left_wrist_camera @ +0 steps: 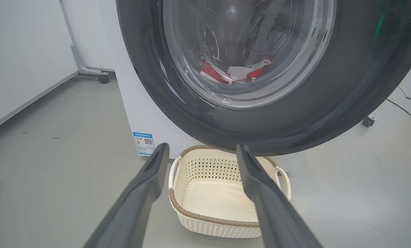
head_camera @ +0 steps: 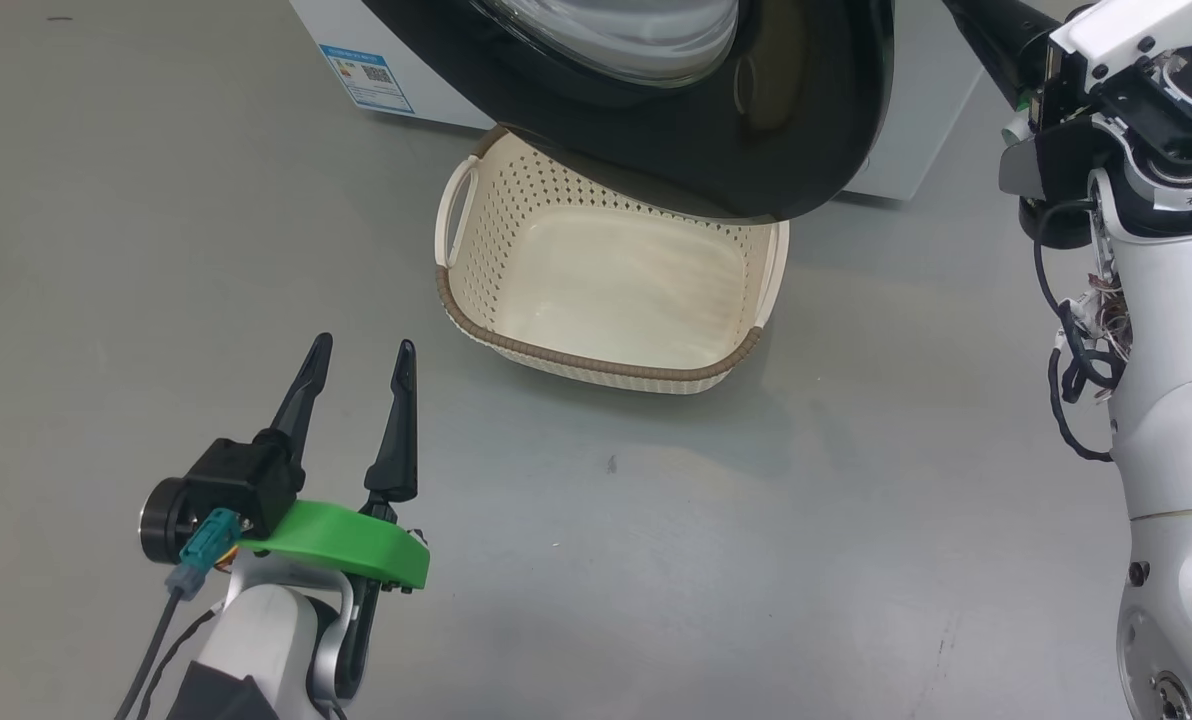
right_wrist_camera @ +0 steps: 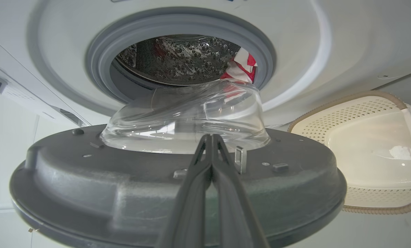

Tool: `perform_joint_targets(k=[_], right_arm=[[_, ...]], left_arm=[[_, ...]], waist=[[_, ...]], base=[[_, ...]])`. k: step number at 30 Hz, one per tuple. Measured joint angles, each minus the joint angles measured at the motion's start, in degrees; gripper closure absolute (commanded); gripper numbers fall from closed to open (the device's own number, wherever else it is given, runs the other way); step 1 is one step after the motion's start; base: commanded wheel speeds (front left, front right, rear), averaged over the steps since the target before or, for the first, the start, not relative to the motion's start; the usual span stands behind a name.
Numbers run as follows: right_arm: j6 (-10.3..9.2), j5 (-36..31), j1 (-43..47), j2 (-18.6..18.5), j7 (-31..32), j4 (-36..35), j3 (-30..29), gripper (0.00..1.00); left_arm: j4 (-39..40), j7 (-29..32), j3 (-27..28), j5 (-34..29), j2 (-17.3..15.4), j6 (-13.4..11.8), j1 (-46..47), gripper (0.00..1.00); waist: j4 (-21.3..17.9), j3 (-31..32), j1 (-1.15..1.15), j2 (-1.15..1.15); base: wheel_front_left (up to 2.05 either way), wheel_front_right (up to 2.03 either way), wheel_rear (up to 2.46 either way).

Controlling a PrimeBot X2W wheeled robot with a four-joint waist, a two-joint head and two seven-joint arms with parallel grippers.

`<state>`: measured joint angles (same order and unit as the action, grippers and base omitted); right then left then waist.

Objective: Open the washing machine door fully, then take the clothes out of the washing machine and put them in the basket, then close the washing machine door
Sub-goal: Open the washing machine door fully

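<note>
Right gripper (right_wrist_camera: 209, 137): its two dark fingers are pressed together, tips meeting in front of the grey inner face of the door, just at the foot of the glass bowl (whether they touch it cannot be told).
Left gripper (head_camera: 364, 345): fingers spread wide apart, high over the floor, near the basket's left front corner and apart from it. In its own wrist view the gripper (left_wrist_camera: 202, 147) points toward the basket and the front of the door.
Right arm (head_camera: 1156, 300): white, with loose black cables, reaching up along the right side of the head view toward the door's edge.
Door (right_wrist_camera: 122, 193): swung partway off the machine, so the drum mouth shows beyond it. From the head the glossy black rim (head_camera: 756, 130) hangs over the back of the basket. From the left wrist the door's front (left_wrist_camera: 347, 86) is seen, its clear glass in the middle.
Clothes (right_wrist_camera: 241, 65): red and white fabric inside the drum, at the right edge of the opening; also seen through the door glass (left_wrist_camera: 226, 73).
Washing machine (right_wrist_camera: 295, 51): white, grey rubber ring round a steel drum; a blue label (head_camera: 366, 75) sits low on its front corner.
Basket (head_camera: 596, 360): cream, with holes in its sides and a brown rim, on the floor right before the machine, partly under the door.
Floor (head_camera: 156, 250): plain grey.
</note>
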<state>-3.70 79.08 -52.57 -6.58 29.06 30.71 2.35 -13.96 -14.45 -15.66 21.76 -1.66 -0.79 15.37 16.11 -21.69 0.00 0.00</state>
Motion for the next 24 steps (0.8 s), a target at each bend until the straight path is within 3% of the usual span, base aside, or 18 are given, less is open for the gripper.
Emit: perform_joint_targets(k=[24], right_arm=[[-2.09,5.82,-1.29,1.08,8.81,3.72,0.20,1.00]], left_arm=[[-0.12,0.01,-0.71,0.38,0.00,-0.52,0.03,0.00]], waist=[[0.81,0.29,0.00,0.00]], base=[[0.00,0.00,0.00]])
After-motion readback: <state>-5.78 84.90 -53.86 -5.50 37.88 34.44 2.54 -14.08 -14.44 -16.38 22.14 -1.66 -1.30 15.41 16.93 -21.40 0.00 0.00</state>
